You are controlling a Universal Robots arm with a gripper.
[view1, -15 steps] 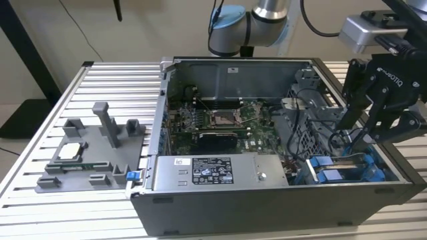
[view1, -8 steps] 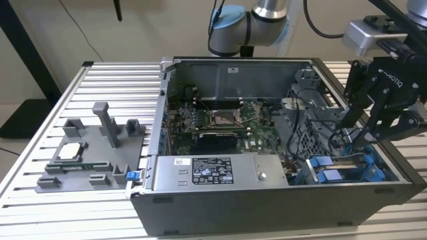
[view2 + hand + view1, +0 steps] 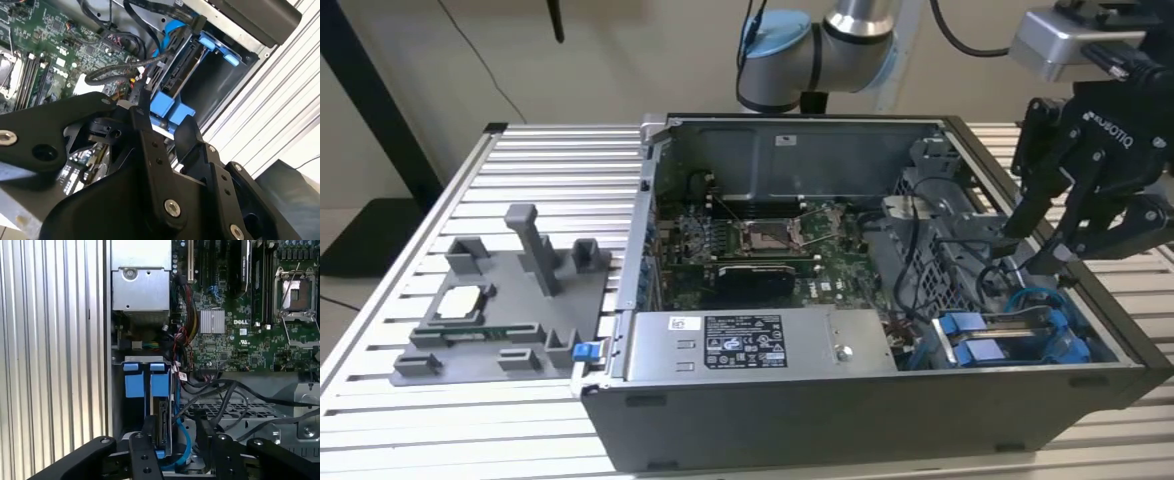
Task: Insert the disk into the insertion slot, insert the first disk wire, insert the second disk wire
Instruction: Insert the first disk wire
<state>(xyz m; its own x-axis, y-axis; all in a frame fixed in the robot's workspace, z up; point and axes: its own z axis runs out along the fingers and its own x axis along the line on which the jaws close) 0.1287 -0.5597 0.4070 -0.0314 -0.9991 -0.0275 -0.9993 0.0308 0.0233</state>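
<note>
An open computer case (image 3: 854, 420) sits on the slatted bench (image 3: 520, 410). The slot (image 3: 947, 350) is in the corner of the case nearest the camera, on the exterior view's right, beside the silver power box (image 3: 761, 345).

The disk (image 3: 162, 420) stands on edge inside the slot (image 3: 142, 359), clipped in its blue carrier (image 3: 160, 382). A second blue carrier tab (image 3: 132, 382) stands just beside it. In the second wrist view the dark underside of the disk (image 3: 182, 65) faces out, and the blue frame (image 3: 165, 107) wraps its end.

The claw (image 3: 1027, 255) hangs over the right end of the case, above the slot, with its fingers apart and holding nothing. In the first wrist view the claw (image 3: 176, 422) straddles the disk's end. One of its fingers (image 3: 150, 432) is just beside the disk, and the other is well to the far side of it. In the second wrist view the claw (image 3: 162, 105) has the blue frame between its tips.

A blue cable (image 3: 186, 440) curves past the end of the disk, between the fingers. Whether it is plugged in cannot be told. Black wires (image 3: 225, 395) run from the motherboard (image 3: 240, 335) across the perforated cage (image 3: 240, 410) toward the disk.

A grey fixture (image 3: 507, 300) lies on the bench by the edge on the exterior view's left, close beside the case.
</note>
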